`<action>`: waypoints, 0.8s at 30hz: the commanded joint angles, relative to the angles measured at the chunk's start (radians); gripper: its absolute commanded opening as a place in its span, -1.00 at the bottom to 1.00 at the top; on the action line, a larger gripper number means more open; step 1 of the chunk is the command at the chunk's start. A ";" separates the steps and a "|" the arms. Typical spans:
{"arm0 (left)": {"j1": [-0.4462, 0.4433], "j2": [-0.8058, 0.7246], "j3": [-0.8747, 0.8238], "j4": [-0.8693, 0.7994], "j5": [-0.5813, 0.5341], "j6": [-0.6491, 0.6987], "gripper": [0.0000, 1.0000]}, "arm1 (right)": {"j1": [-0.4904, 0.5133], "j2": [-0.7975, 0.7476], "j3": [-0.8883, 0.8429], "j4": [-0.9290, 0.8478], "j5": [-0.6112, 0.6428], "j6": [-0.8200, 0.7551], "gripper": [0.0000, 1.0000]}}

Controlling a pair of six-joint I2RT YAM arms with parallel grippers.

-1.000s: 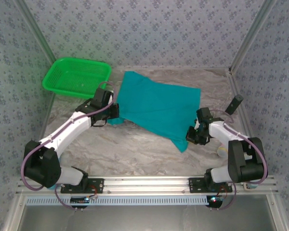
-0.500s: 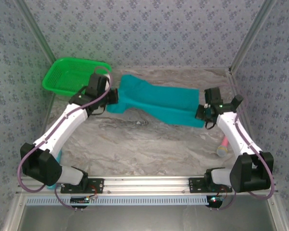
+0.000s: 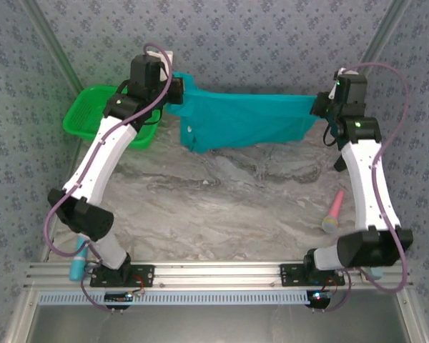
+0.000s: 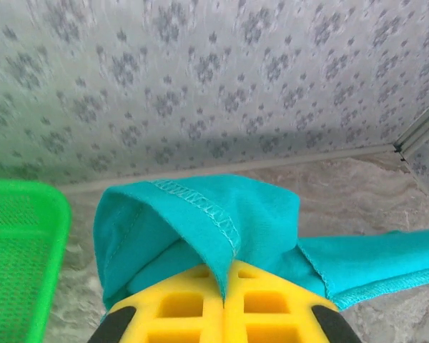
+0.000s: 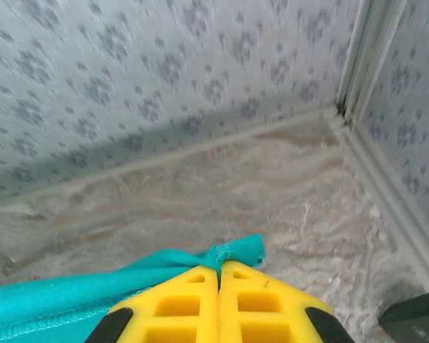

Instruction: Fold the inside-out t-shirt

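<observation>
Left gripper (image 3: 177, 91) and right gripper (image 3: 319, 107) raised t-shirt (image 3: 243, 118) taut.

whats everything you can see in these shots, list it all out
t-shirt: 1, teal, stretched between the two arms at the far side of the table
basket: 1, bright green mesh, far left corner, partly behind the left arm
pink tool: 1, pink with a pale end, lying on the table at the near right
light blue object: 1, near left edge by the left arm's base, too hidden to identify
table: 1, grey marbled top
left arm: 1, white and black, yellow jaws shut on the t-shirt's left end
right arm: 1, white and black, yellow jaws shut on the t-shirt's right end
</observation>
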 commanded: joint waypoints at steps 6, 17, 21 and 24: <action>-0.219 -0.361 -0.119 -0.022 -0.166 0.118 -1.00 | 0.159 -0.362 0.002 -0.253 -0.043 -0.034 -1.00; -0.227 -0.289 -0.088 0.013 -0.285 0.216 -1.00 | 0.150 -0.202 -0.014 -0.262 -0.048 -0.034 -1.00; -0.126 -0.138 -0.027 0.028 -0.228 0.194 -1.00 | 0.078 -0.014 -0.005 -0.162 -0.128 -0.019 -1.00; -0.053 0.018 0.122 0.000 -0.164 0.175 -1.00 | 0.047 0.147 0.074 -0.112 -0.119 -0.025 -1.00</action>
